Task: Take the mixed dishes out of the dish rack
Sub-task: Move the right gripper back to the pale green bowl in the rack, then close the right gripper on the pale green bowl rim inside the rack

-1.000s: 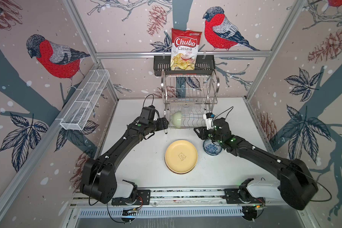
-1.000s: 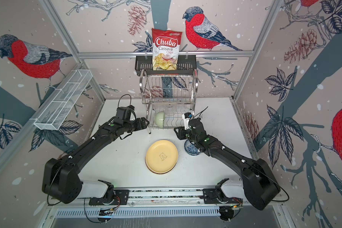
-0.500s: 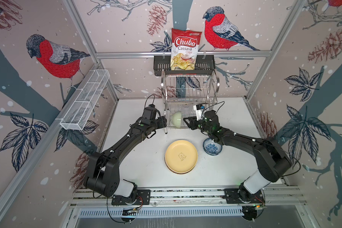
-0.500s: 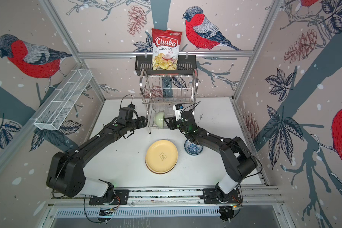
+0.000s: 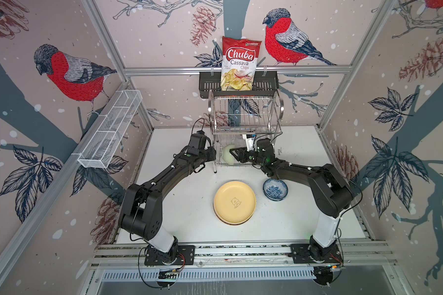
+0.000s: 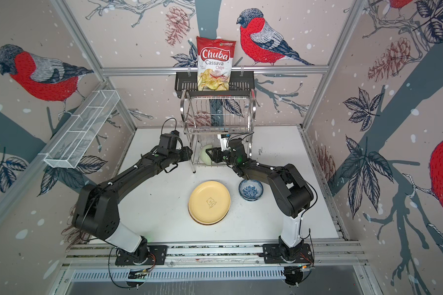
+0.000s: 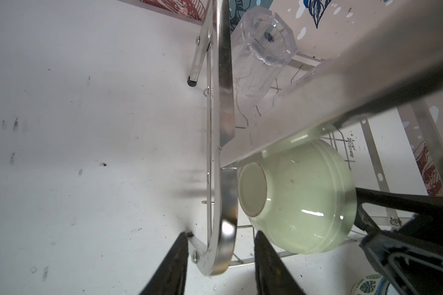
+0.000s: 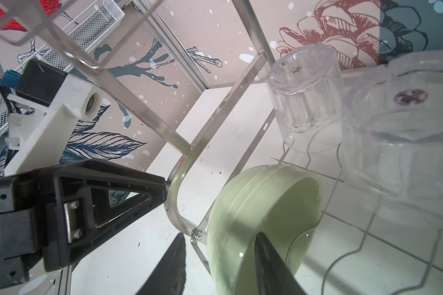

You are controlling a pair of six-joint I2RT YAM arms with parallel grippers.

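While the pale green bowl (image 5: 227,155) lies on its side in the lower tier of the dish rack (image 5: 246,120), both top views put the left gripper (image 5: 212,156) at the rack's near left corner and the right gripper (image 5: 234,154) at the bowl's mouth. The yellow plate (image 5: 234,201) and blue patterned bowl (image 5: 275,189) sit on the table (image 5: 189,204), well apart from the rack. A hard pull on the bowl could drag the light rack forward toward them.

From the left wrist, the left gripper (image 7: 219,265) stands astride the rack's curved side strip (image 7: 224,224), jaws apart with a gap on either side, gripping nothing. If it fails to pinch that strip squarely, the rack goes unbraced and the upturned clear glass (image 7: 262,51) behind could topple.

From the right wrist, the right gripper (image 8: 219,268) straddles the bowl's rim, one finger (image 8: 269,263) inside and the other outside, apart from the wall, so nothing is clamped. A bolted rack strip (image 8: 197,233) seems to lie between the outer finger and the bowl, though depth is hard to read. Closing there could trap steel with the bowl, or the glazed rim could slip.
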